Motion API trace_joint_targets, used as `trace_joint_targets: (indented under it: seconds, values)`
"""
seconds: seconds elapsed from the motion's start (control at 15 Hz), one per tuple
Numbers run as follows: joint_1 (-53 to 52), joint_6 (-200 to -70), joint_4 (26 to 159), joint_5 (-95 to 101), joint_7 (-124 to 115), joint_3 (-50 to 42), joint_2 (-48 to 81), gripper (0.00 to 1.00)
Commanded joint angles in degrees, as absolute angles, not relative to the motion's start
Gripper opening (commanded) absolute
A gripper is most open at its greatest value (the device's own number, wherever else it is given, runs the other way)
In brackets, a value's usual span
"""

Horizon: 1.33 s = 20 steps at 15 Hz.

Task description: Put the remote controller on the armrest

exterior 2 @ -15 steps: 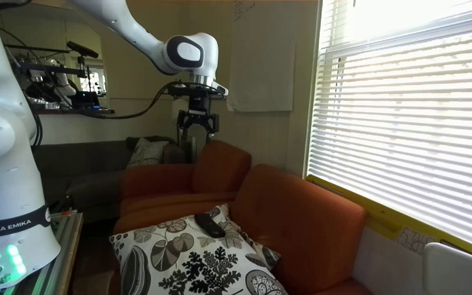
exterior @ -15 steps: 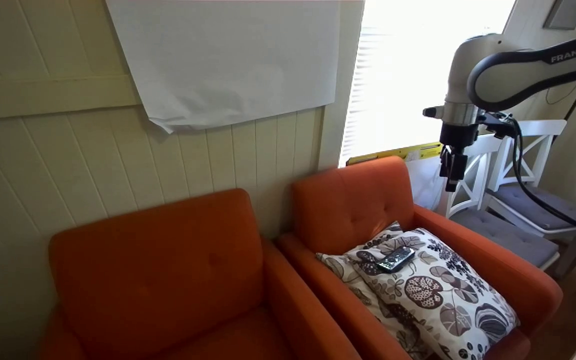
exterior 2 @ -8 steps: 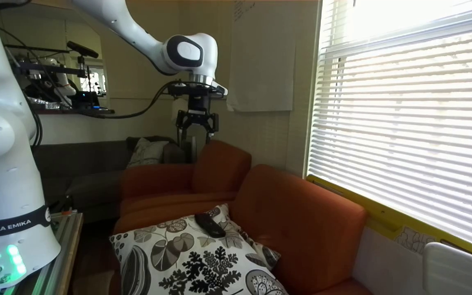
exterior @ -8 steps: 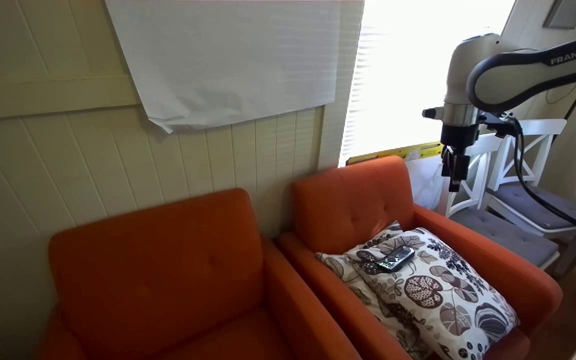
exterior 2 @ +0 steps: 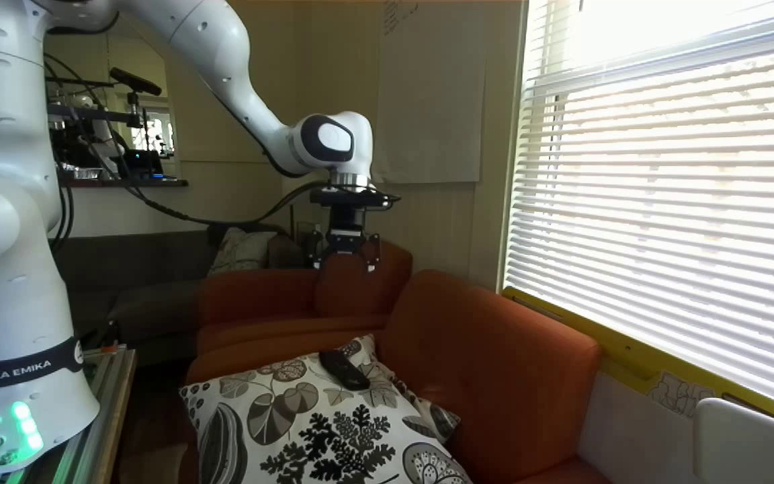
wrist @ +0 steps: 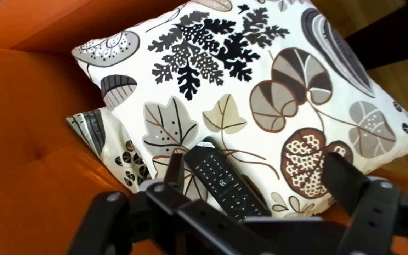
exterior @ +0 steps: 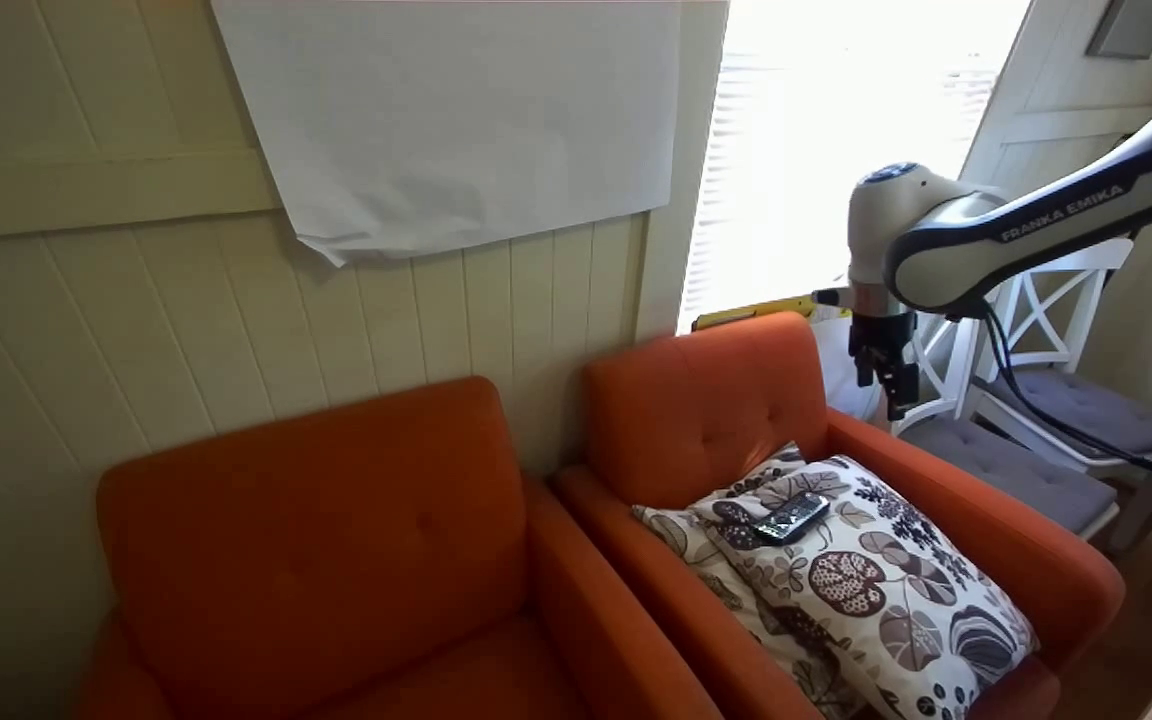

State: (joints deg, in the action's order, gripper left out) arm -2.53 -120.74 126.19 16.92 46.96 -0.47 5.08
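Pre-grasp, apparently: claw (exterior 2: pixel 345 265) is gaping wide, empty, above remote (wrist: pixel 227 180) lying near rear edge of pillow (wrist: pixel 239 109). Probably needing centring, lowering, gripping before armrest (exterior: pixel 976 510).

White arm (exterior 2: pixel 226 60), black FRANKA EMIKA band (exterior 2: pixel 21 368), green lights (exterior 2: pixel 27 426), dark cables (exterior 2: pixel 226 222), black tool (exterior 2: pixel 345 265), silvery screws (wrist: pixel 113 196)
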Motion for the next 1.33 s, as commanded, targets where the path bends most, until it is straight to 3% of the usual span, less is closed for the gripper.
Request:
trace_joint_targets:
  seconds: [0.0, 0.33, 0.73, 1.07, 1.27]
  values:
    - [-1.39, -122.45, 126.01, 17.05, 46.99, 0.39, 6.78, 1.0]
    - [-0.84, -125.52, 125.54, 17.82, 49.8, 0.49, 8.96, 1.0]
    - [2.39, -134.67, 122.33, 8.82, 72.98, 3.46, 20.58, 1.0]
    - [8.52, -133.77, 116.42, 1.22, 92.67, 7.42, 30.52, 1.0]
    - [7.28, -135.15, 118.55, 2.83, 90.13, 5.95, 29.28, 1.0]
